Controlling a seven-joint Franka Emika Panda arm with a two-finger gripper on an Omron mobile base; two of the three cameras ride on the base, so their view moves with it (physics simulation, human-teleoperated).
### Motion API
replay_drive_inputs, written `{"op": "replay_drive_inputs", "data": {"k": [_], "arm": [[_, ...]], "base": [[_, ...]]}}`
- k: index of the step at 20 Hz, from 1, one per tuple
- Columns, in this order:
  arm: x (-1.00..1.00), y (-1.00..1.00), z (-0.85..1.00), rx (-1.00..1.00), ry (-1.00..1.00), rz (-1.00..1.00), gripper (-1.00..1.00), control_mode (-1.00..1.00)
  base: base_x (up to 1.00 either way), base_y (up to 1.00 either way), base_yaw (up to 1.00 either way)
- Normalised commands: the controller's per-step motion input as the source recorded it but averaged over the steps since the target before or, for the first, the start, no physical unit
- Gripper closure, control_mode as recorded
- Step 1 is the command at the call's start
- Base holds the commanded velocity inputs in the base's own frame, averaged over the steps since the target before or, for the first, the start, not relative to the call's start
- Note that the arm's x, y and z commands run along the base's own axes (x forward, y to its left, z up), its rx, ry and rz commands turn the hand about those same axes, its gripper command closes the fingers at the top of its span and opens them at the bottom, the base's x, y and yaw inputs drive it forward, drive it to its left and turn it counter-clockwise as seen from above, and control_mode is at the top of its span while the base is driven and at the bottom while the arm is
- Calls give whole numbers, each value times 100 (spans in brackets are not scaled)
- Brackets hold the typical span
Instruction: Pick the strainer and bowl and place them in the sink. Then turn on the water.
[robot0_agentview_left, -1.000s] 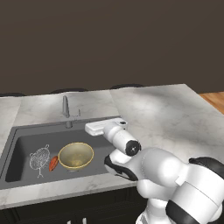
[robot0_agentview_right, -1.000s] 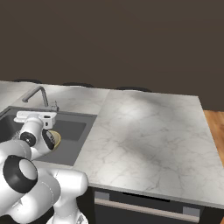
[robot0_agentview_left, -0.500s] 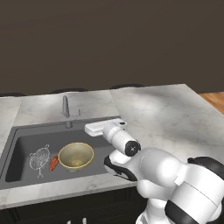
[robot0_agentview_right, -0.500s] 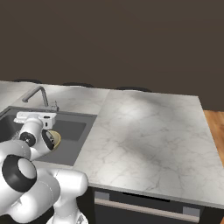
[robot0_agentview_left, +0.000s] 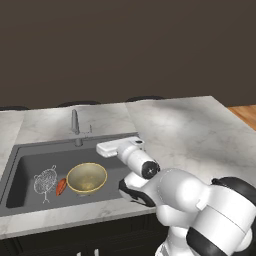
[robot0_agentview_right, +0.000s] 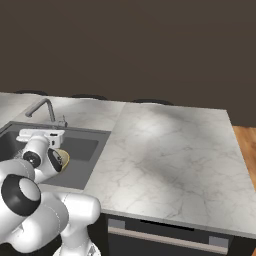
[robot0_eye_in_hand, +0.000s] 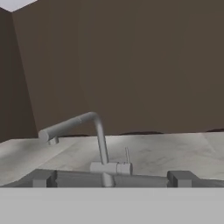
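Body of the white Franka Panda arm (robot0_agentview_left: 185, 200): glossy white shells, rounded and bulbous, each segment swelling into a smooth near-spherical housing. Dark grey to black rings separate the segments at the joints; one broad black band wraps the big lower housing, seen in both base views. A round dark cap with a small pale centre closes the end of the slimmer forearm cylinder (robot0_agentview_left: 142, 162). A second black disc sits on the large lower link (robot0_agentview_right: 20, 192). The white box-shaped hand (robot0_agentview_left: 117, 146) is flat and rectangular with squared edges. Two small dark grey blocky fingertips (robot0_eye_in_hand: 41, 178) show. No cables, screws or markings can be made out.
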Motion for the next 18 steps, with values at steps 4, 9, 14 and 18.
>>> {"op": "replay_drive_inputs", "data": {"k": [4, 9, 14, 18], "arm": [[1, 0, -7, 0, 2, 0, -100, -100], [11, 0, -9, 0, 0, 0, -100, -100], [18, 0, -15, -3, 0, 0, -100, -100], [21, 0, -13, -2, 0, 0, -100, -100]], "base": [[0, 0, 0], [0, 0, 0], [0, 0, 0], [0, 0, 0]]}}
